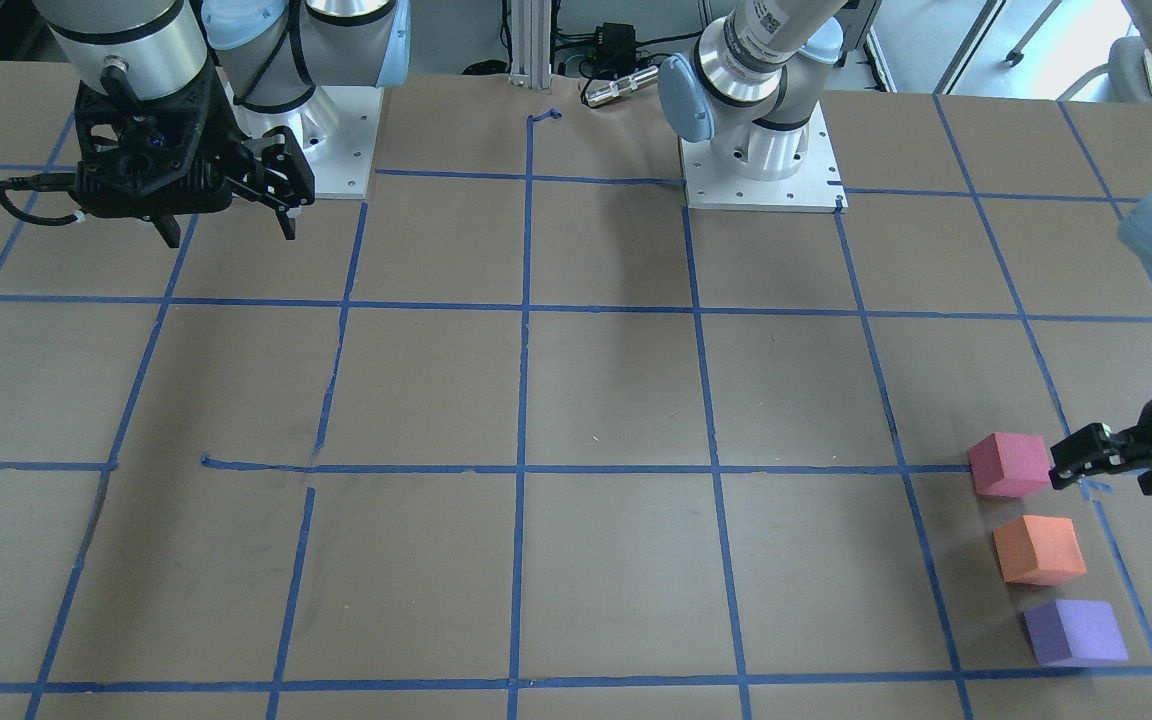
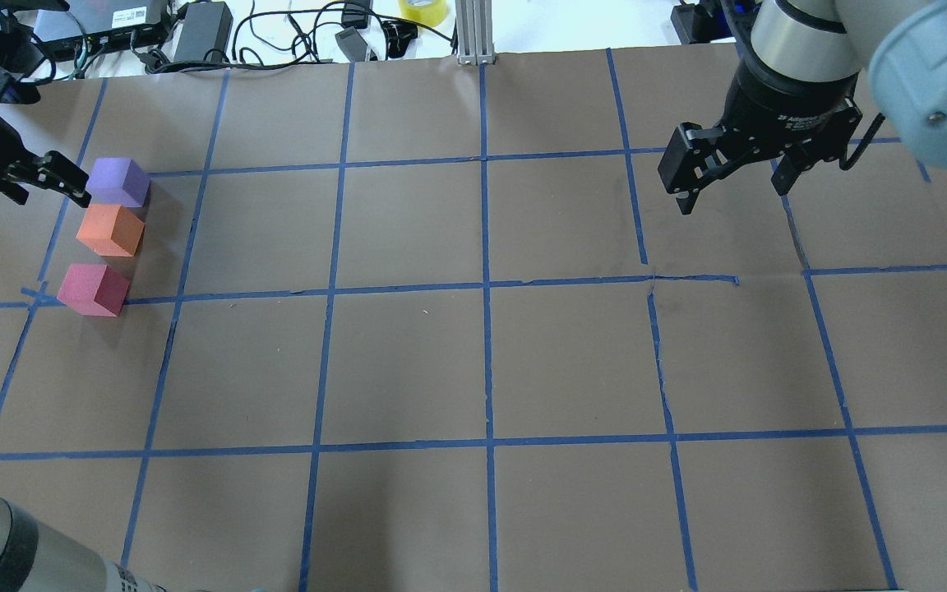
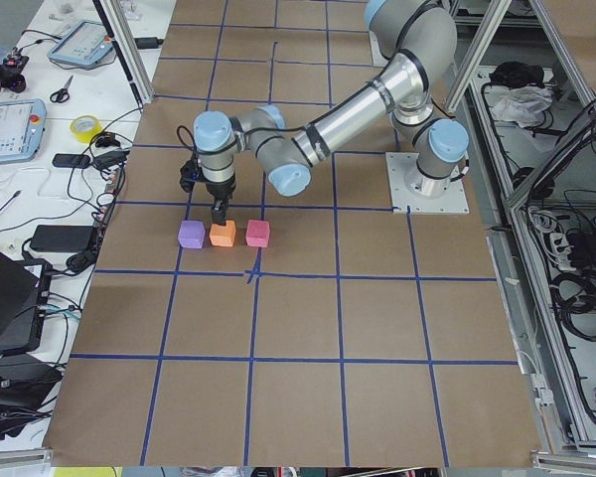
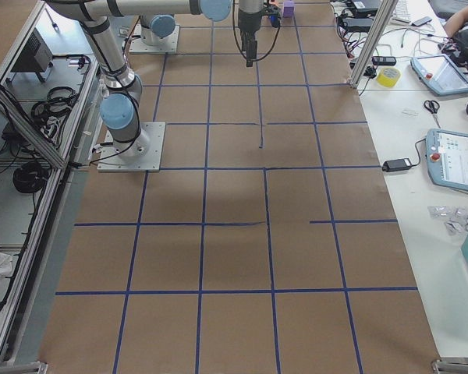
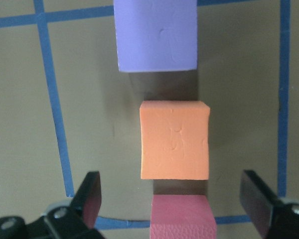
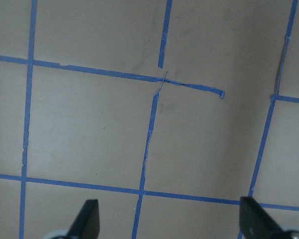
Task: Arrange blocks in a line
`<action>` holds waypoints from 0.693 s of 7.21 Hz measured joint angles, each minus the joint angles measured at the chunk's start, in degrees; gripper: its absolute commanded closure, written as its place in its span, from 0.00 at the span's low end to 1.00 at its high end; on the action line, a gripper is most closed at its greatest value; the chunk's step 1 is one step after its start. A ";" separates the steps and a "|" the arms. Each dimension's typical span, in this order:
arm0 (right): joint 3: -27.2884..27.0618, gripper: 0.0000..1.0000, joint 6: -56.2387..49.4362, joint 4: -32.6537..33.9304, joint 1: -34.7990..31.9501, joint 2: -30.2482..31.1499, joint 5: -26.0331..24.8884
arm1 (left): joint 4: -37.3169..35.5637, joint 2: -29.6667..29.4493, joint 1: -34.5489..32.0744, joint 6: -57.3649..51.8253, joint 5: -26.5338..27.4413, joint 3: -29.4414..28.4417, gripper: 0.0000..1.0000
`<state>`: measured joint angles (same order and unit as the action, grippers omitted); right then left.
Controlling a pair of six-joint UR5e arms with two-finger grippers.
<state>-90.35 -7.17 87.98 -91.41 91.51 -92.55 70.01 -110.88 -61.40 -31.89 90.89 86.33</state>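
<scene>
Three blocks stand in a short line on the table at my left: purple [image 2: 117,182], orange [image 2: 110,230] and pinkish-red [image 2: 94,289], with small gaps between them. They also show in the front view as pinkish-red [image 1: 1009,464], orange [image 1: 1039,549] and purple [image 1: 1076,632]. My left gripper [image 2: 38,185] hangs open and empty just above the line. In the left wrist view [image 5: 174,196] its fingers stand wide to either side of the pinkish-red block [image 5: 182,216], with orange [image 5: 174,147] and purple [image 5: 157,35] beyond. My right gripper [image 2: 732,193] is open and empty, raised over bare table far to the right.
Blue tape lines [image 2: 486,288] form a grid on the brown table. Cables, power bricks and a yellow tape roll [image 2: 422,10] lie past the far edge. The two arm bases [image 1: 761,165] stand at the robot's side of the table.
</scene>
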 measured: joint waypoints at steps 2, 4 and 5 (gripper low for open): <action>0.00 0.00 0.06 -0.02 0.00 -0.01 -0.02 | 11.07 9.09 -10.25 15.09 -0.12 -0.54 0.00; 0.01 0.00 0.11 -0.10 0.01 0.00 -0.06 | 12.97 12.39 -27.22 34.36 -1.58 -0.87 0.00; 0.04 0.00 0.08 -0.18 0.02 0.05 -0.03 | 12.92 13.34 -32.64 38.60 -2.94 -0.89 0.00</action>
<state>-90.30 -7.09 87.80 -91.39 91.55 -92.58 82.93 -97.54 -94.04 6.71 87.95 85.44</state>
